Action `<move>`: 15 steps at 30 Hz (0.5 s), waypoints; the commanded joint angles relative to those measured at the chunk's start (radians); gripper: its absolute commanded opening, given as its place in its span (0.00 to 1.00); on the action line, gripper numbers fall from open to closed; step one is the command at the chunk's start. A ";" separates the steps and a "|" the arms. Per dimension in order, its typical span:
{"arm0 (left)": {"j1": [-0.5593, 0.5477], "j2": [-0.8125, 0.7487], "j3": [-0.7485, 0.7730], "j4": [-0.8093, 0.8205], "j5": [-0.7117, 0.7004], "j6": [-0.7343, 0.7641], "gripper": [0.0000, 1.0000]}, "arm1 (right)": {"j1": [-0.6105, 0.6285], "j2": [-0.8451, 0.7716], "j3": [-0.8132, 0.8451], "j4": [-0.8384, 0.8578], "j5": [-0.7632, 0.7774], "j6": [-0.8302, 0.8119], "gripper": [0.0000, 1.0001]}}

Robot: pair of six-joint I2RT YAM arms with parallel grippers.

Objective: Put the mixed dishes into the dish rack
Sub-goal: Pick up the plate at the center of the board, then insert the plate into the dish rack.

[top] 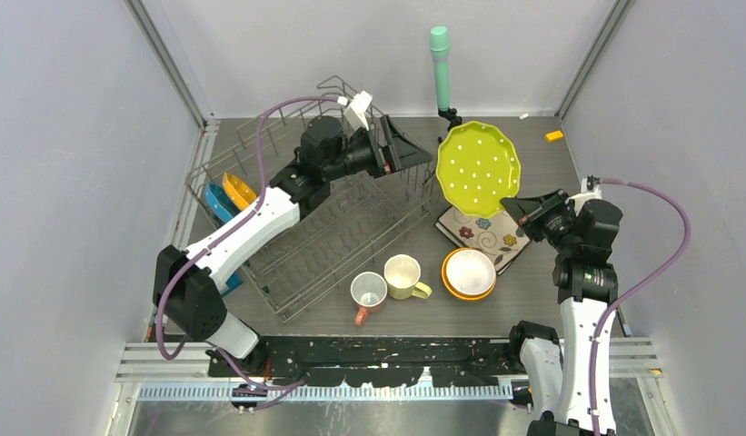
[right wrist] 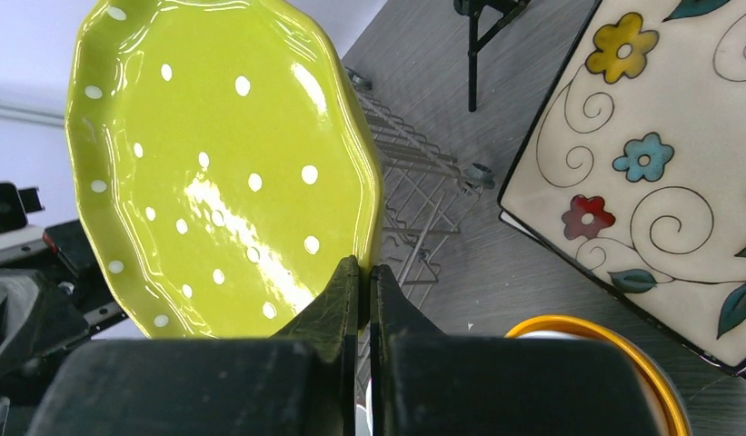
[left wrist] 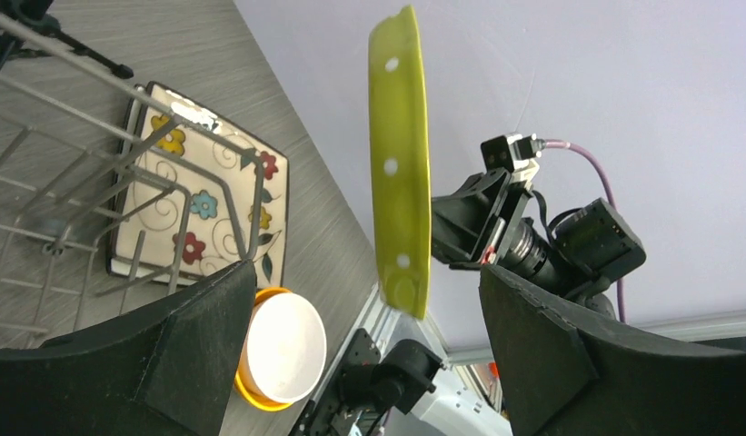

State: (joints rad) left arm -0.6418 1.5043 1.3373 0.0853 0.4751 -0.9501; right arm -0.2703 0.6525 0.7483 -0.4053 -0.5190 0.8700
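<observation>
My right gripper (top: pixel 517 205) is shut on the rim of the yellow-green dotted plate (top: pixel 478 167) and holds it upright in the air, right of the dish rack (top: pixel 305 227). The plate fills the upper left of the right wrist view (right wrist: pixel 214 163) and shows edge-on in the left wrist view (left wrist: pixel 401 163). My left gripper (top: pixel 414 150) is open and empty above the rack's right end, facing the plate. Blue (top: pixel 216 202) and orange (top: pixel 239 190) plates stand in the rack's left end. The white square plate (top: pixel 485 232), white bowl in orange bowl (top: pixel 468 272), pale-yellow mug (top: pixel 403 276) and pink mug (top: pixel 368 292) sit on the table.
A green-topped cylinder on a black tripod (top: pixel 440 68) stands at the back, just behind the held plate. A small orange piece (top: pixel 554 136) lies at the back right. Grey walls close in both sides.
</observation>
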 commanded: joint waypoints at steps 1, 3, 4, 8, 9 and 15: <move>-0.031 0.050 0.130 0.037 0.021 -0.008 0.94 | -0.001 -0.019 0.081 0.181 -0.102 0.030 0.00; -0.042 0.085 0.180 -0.008 0.029 0.014 0.93 | 0.000 -0.019 0.080 0.186 -0.111 0.029 0.00; -0.051 0.102 0.225 -0.044 0.029 0.044 0.93 | 0.000 -0.018 0.081 0.191 -0.115 0.028 0.00; -0.065 0.162 0.308 -0.145 0.037 0.081 0.89 | 0.003 -0.015 0.082 0.205 -0.133 0.029 0.00; -0.067 0.169 0.314 -0.147 0.040 0.080 0.87 | 0.002 -0.016 0.082 0.208 -0.136 0.029 0.00; -0.096 0.208 0.369 -0.250 0.022 0.132 0.78 | 0.006 -0.014 0.076 0.223 -0.155 0.029 0.00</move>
State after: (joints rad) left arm -0.7208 1.6928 1.6444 -0.0711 0.4911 -0.8776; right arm -0.2703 0.6548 0.7483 -0.3706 -0.5972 0.8665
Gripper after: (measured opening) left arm 0.804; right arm 0.054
